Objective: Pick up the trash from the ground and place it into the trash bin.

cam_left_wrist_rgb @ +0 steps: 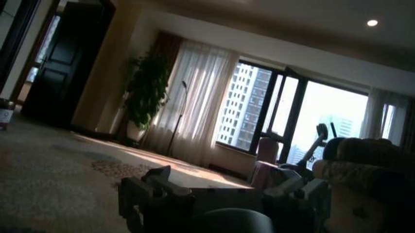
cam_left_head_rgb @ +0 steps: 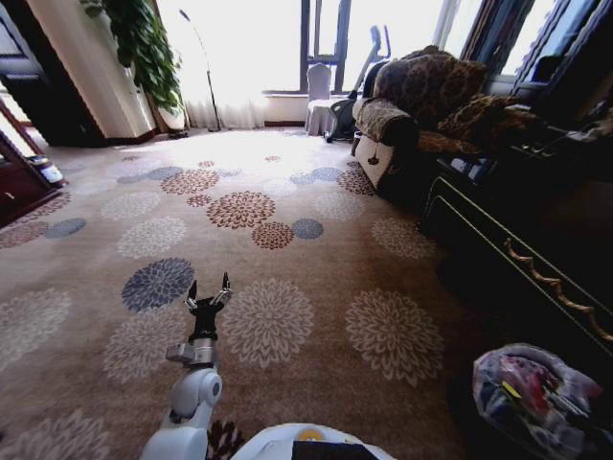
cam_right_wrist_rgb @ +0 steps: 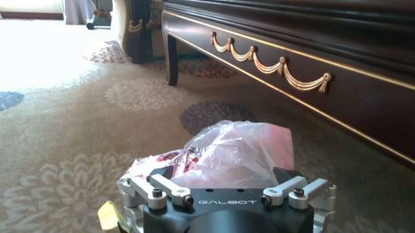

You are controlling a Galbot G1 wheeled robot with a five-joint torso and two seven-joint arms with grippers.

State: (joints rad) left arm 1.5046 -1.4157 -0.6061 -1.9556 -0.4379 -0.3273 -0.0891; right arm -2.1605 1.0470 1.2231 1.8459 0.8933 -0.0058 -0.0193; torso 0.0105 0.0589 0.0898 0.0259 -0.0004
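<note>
In the head view the left gripper (cam_left_head_rgb: 209,289) is reaching forward over the flowered carpet (cam_left_head_rgb: 316,287), its two fingers standing apart with nothing between them. The trash bin (cam_left_head_rgb: 541,398) is sitting far off to that gripper's right and nearer to the robot, close to the foot of the dark cabinet (cam_left_head_rgb: 536,240); its pale plastic liner is bunching around the rim and bits of colourful trash (cam_left_head_rgb: 522,383) are showing through it. A patterned sofa (cam_left_head_rgb: 421,105) is standing well beyond the gripper toward the bright windows, and a tall plant (cam_left_head_rgb: 144,43) is growing in the far corner on the other side. In the left wrist view the left gripper (cam_left_wrist_rgb: 227,194) is pointing low across the carpet toward the curtained window (cam_left_wrist_rgb: 259,116), its dark fingers spread wide and holding nothing, with the plant (cam_left_wrist_rgb: 147,87) far ahead of it. In the right wrist view the right gripper's body (cam_right_wrist_rgb: 227,204) is sitting at the near edge and I cannot tell whether its fingers are apart or together, since they are hiding behind a crumpled piece of plastic trash. The trash is just in front of that gripper, over the bin, its crumpled plastic showing red and white, and the cabinet (cam_right_wrist_rgb: 292,63) with gold swag trim is running alongside, just beyond the bin.
</note>
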